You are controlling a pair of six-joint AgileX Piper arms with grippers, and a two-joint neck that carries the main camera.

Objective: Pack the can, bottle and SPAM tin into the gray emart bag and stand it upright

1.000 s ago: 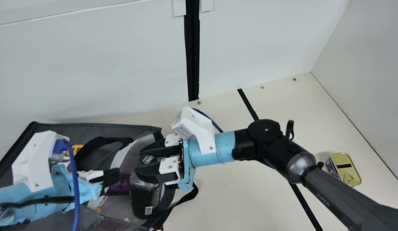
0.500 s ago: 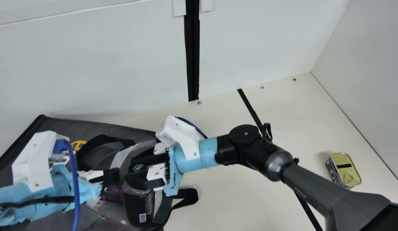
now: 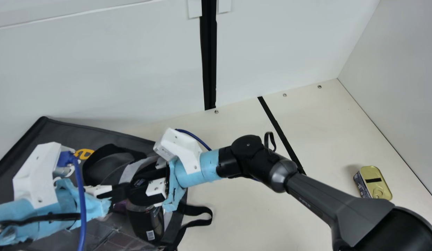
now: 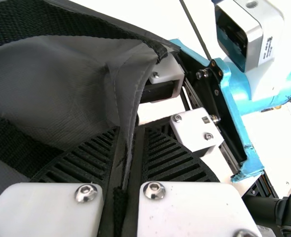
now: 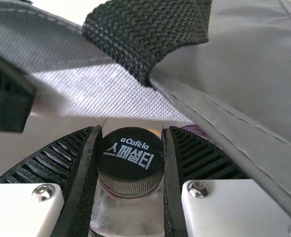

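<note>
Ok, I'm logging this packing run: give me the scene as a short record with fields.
left gripper: jaws closed on the edge of the gray bag
right gripper: jaws around the bottle at its black cap
bottle: at the bag; depth inside unclear
SPAM tin: on the table, outside the bag

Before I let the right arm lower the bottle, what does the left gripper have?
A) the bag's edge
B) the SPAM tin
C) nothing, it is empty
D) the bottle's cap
A: in the left wrist view, the edge of the bag runs between the left gripper's two closed fingers.
</note>
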